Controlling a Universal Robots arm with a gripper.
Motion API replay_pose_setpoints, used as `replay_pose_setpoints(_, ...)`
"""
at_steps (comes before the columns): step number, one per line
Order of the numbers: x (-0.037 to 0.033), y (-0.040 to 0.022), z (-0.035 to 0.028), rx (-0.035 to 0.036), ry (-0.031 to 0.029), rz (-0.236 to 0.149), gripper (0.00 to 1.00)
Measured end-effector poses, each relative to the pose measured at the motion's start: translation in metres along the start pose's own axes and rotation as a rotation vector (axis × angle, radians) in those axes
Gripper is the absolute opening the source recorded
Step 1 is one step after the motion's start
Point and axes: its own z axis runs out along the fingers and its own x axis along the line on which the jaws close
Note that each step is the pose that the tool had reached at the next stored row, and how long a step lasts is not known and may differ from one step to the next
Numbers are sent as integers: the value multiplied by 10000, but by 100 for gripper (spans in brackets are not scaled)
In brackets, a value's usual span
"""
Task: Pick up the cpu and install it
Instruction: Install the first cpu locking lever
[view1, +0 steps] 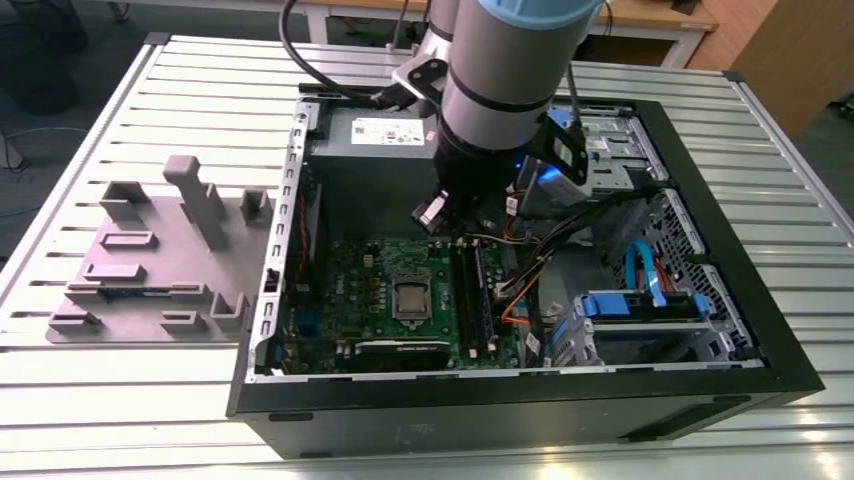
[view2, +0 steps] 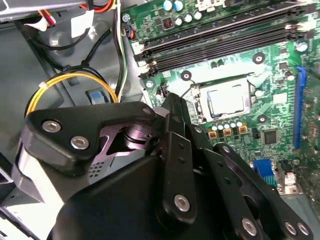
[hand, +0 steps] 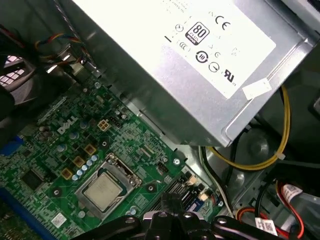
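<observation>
Fingers (view2: 172, 107) apparently closed and empty, hovering above the green board (view2: 280, 90), just beside the seated cpu (view2: 228, 98).

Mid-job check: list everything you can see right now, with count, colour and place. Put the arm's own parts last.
cpu: one, silver-grey, lying in the socket on the motherboard; also in the second wrist view.
motherboard: one, green, on the floor of the case.
power supply: one, grey with white label, beside the motherboard.
case: one, black, open, on the table.
drive cage: one, grey with blue parts, at the exterior view's right of the case.
fixture: one, grey, on the table at the exterior view's left of the case.
table: one, slatted silver.
arm: one, grey, reaching into the case.
gripper: one, black, above the motherboard beside the socket.
</observation>
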Motion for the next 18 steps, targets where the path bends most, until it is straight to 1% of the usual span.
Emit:
replay_pose_setpoints(5,-13,27,67,-20,29,-224,11)
replay_pose_setpoints(9,-24,74,119,-27,44,-343,11)
replay_pose_setpoints(13,-61,139,167,-24,62,-418,11)
replay_pose_setpoints(18,-44,182,212,-2,100,-491,11)
